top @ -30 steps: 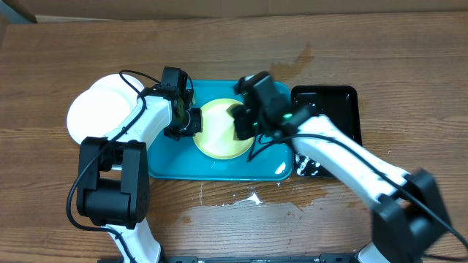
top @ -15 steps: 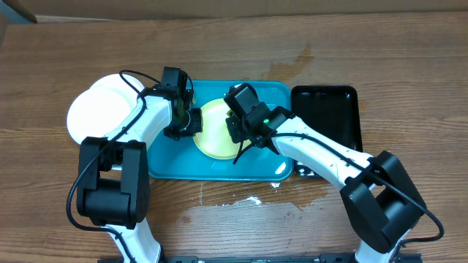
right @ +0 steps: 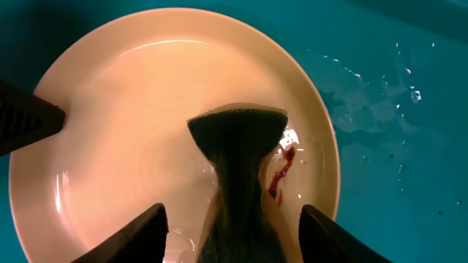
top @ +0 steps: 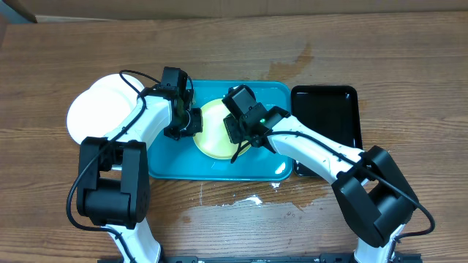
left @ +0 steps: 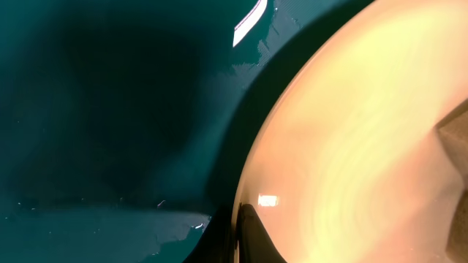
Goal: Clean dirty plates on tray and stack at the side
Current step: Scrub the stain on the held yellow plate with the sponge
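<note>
Turquoise-blue rectangular plastic tray [top: 219, 168] with a raised rim sits mid-table on the brown wooden table [top: 73, 44], its surface wet, with droplets showing in the right wrist view. Pale yellow-green round plate [top: 208, 139] lies flat on the tray, a bit left of centre. Left gripper [top: 191, 121] is at the plate's left rim with its fingers pressed together, pinching the rim — one dark fingertip [left: 252, 234] shows over the edge in the left wrist view. Right gripper [top: 238, 130] hangs over the plate's right half with its fingers [right: 142, 234] spread apart. Dark green scouring sponge [right: 238, 146] rests on the plate between them, with a gap to each finger. Small red smear [right: 278, 177] sits on the plate just right of the sponge. Two white round plates [top: 99, 113] lie overlapped on the table just left of the tray, partly under the left arm. Glossy black rectangular tray [top: 325, 109] lies just right of the turquoise one. Water spots [top: 252, 199] mark the wood in front of the tray.
</note>
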`<state>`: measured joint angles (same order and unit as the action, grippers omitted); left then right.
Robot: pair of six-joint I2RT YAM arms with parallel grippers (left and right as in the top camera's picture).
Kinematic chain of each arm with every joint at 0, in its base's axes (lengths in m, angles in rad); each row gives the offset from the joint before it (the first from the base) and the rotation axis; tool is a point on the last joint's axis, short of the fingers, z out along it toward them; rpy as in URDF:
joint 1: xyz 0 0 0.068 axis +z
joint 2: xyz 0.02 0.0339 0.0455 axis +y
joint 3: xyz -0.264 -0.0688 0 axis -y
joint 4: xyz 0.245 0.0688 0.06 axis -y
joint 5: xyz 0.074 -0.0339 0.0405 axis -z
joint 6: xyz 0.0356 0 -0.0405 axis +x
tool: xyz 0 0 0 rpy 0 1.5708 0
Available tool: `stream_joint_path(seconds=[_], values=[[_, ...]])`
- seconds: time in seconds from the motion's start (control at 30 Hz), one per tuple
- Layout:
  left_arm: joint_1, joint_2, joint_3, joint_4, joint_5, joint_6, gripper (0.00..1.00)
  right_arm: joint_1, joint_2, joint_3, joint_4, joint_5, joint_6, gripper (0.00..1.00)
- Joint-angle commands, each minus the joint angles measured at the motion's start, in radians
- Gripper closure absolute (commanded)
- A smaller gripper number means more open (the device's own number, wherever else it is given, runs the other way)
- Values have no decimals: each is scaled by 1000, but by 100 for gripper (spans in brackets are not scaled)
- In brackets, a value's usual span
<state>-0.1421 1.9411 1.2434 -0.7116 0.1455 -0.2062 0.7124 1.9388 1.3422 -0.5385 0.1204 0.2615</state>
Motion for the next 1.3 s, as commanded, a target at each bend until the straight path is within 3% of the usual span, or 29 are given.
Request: stream_joint_path(seconds=[0.0,0.77,0.83,0.97,1.13,1.17,1.2,1.23,1.27], values=[[3,20,-23,-10,-42,27,96,-1,-38,51,-37,10,0,41],[3,20,-23,-10,-42,27,96,13,64,65,-108,-71,-61,49],[3,20,-23,-10,-42,27,96,13,73,65,-114,-70,-61,54],[3,20,-23,-10,-42,27,96,13,76,66,-115,-70,-61,79],[3,20,-23,-9,-44,27,96,13,60,67,-130,-69,-61,95],[3,20,-23,-8,-44,27,96,13,58,67,-133,-64,-61,95],[3,20,-23,-8,-44,27,96,13,55,67,-136,-52,-60,87],[3,20,-23,-6,-44,27,96,13,54,67,-137,-42,-61,69],[3,20,-23,-6,-44,27,96,13,53,67,-138,-35,-60,58]])
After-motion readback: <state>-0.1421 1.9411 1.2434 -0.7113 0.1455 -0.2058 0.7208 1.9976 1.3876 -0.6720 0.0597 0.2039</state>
